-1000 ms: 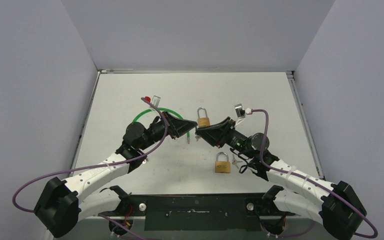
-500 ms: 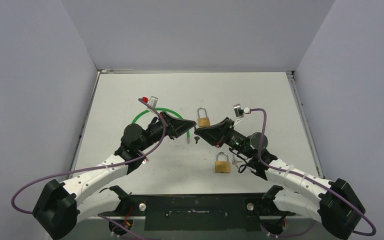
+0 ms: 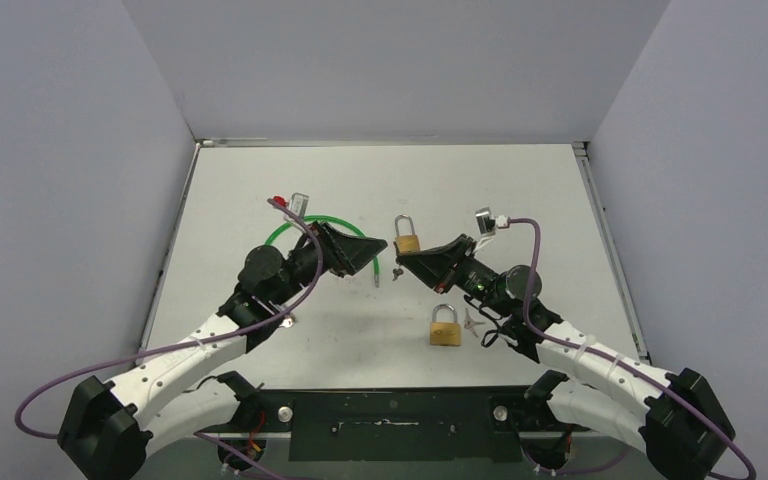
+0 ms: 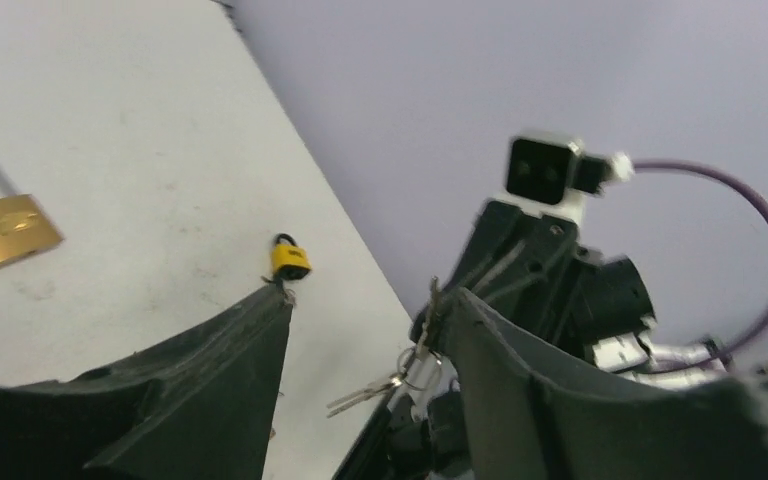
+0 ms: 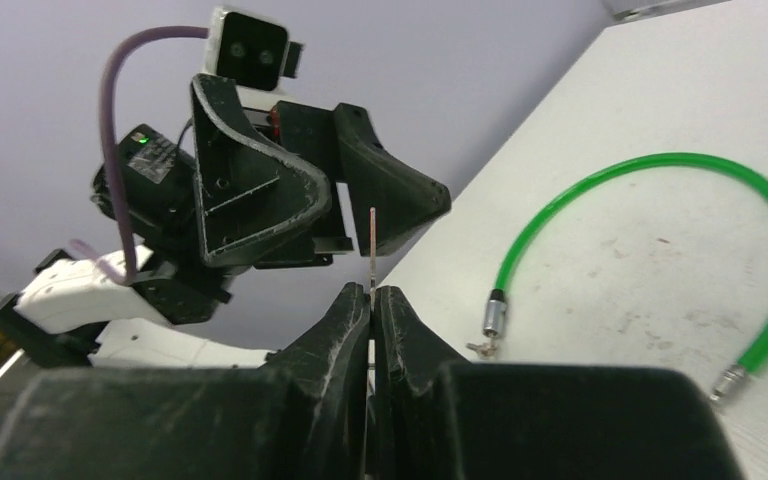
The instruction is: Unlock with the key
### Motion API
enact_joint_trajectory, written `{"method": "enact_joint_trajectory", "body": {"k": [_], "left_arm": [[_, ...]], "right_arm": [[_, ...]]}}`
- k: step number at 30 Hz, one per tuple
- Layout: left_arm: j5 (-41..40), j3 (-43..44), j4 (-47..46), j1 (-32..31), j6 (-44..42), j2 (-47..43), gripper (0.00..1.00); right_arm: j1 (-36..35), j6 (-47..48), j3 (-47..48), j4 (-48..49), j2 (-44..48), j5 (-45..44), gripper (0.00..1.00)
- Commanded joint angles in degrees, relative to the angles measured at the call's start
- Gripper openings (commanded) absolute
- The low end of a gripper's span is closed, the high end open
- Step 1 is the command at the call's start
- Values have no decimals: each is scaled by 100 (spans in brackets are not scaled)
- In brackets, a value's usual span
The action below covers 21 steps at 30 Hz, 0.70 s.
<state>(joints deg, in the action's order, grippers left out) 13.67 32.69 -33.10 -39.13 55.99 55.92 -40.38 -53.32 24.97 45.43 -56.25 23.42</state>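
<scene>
Marking on the brass padlock (image 4: 5, 228) face is too blurred to read. The right wrist view shows the key (image 5: 372, 245) blade clamped between the right gripper (image 5: 372, 292) fingertips, protruding beyond them. The left wrist view adds spare keys (image 4: 375, 388) hanging beneath those fingers. The left gripper (image 4: 370, 300) fingers stand parted, empty, facing the key.

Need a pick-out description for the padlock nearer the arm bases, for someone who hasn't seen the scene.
On the white table, look in the gap between the two arms, toward their bases. The padlock lies flat there, close beside the right arm, with its shackle pointing away from the bases. The other brass padlock lies farther back, beyond the gripper tips and near the green cable.
</scene>
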Motion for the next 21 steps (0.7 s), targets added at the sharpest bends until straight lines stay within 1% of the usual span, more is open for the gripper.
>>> {"method": "enact_joint_trajectory", "body": {"k": [1,3,4,7,11,15,18,21], "left_arm": [[-2068,849,2812,31,-1204,10,65],[-2695,1075,3621,25,-1554,319,78],[-2850,1157,3858,22,-1659,526,83],[-3014,1413,4007,-18,-1827,1170,91],[-3071,1758,3572,-199,-1885,2095,97],[-3429,2589,3545,-607,-2125,3090,97],[-3859,3385,3762,-845,-2261,3975,97],[-3961,4153,4192,-914,-2192,4785,97]], "right_arm": [[328,455,-152,-918,537,-430,0],[472,593,-236,-1488,765,-641,0],[516,669,-267,-1825,893,-798,0],[580,885,-336,-2766,1265,-1328,0],[635,957,-459,-3840,1751,-2053,0],[684,928,-572,-4482,2093,-2543,0],[706,879,-671,-4773,2265,-2689,0],[721,842,-729,-4903,2373,-2733,0]]}}
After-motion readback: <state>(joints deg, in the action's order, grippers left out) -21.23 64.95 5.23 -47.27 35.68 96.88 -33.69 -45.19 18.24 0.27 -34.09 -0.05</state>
